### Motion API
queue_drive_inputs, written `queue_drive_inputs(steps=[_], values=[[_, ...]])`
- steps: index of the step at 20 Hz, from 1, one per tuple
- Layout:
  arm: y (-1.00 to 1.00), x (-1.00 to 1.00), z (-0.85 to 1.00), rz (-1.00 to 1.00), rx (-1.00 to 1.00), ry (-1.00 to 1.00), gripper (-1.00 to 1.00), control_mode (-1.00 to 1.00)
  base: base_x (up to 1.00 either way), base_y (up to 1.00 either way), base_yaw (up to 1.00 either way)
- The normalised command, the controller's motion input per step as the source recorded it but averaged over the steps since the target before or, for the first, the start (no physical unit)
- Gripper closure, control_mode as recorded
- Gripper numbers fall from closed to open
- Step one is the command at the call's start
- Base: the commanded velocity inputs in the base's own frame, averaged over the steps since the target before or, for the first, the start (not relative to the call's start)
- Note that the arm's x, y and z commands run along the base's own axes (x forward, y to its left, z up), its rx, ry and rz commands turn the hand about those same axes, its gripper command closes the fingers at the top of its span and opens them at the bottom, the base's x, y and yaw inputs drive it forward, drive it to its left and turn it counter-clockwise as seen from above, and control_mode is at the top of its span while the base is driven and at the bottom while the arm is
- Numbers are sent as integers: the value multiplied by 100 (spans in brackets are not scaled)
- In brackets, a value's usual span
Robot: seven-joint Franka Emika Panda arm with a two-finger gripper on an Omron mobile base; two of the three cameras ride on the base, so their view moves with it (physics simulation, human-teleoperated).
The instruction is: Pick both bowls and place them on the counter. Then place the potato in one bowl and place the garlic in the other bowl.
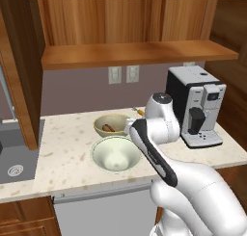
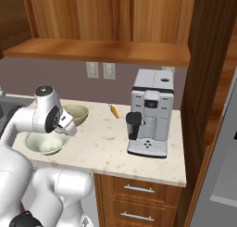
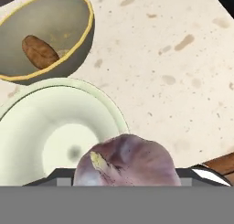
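Garlic (image 3: 125,161), a light, firm, rounded bulb, sits gripped across its middle in the gripper at lower frame, above the cream bowl (image 3: 55,136).

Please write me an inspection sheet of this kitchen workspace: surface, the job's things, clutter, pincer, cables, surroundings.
Surface: beige speckled counter, no spills seen.
Job's things: tan bowl and cream bowl stand side by side on the counter; potato lies in the tan bowl; garlic is over the cream bowl's rim, not yet in it.
Clutter: carrot on the counter near the wall.
Pincer: pincer holds the garlic, seen in the hand view.
Cables: nothing seen.
Surroundings: coffee machine, two wall sockets, wooden shelf, sink.
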Motion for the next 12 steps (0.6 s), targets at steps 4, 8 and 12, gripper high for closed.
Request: queue_drive_inputs(steps=[4, 8, 12], values=[[62, 0, 27, 12, 0, 0, 100, -100, 0, 0, 0], [55, 0, -26, 4, 0, -5, 100, -100, 0, 0, 0], [29, 0, -63, 0, -13, -6, 100, -100, 0, 0, 0]])
